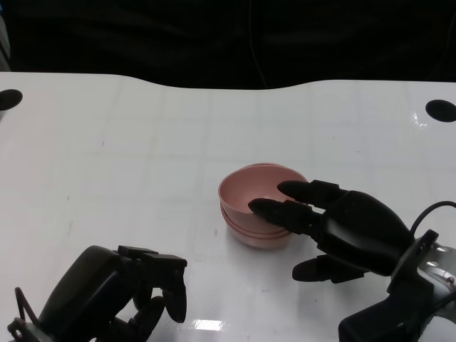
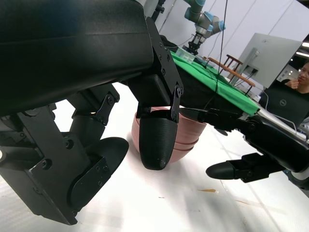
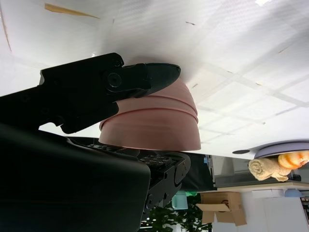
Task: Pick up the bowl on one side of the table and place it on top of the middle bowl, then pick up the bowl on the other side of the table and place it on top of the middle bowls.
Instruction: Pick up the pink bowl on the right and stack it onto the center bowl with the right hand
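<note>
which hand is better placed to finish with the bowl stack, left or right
Right. The right hand already has its fingers over the rim and inside the top bowl of the pink bowl stack, with the thumb outside. The left hand sits curled near the table's front edge, apart from the stack.

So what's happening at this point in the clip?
The robot is stacking pink bowls. The stack of bowls sits near the middle of the white table, with three nested layers showing in the right wrist view. The right hand has its fingers over the rim and inside the top bowl, with the thumb outside below the rim; whether it is gripping or letting go is not clear. The left hand rests low at the near edge, fingers curled, holding nothing. No separate bowl remains in sight.
</note>
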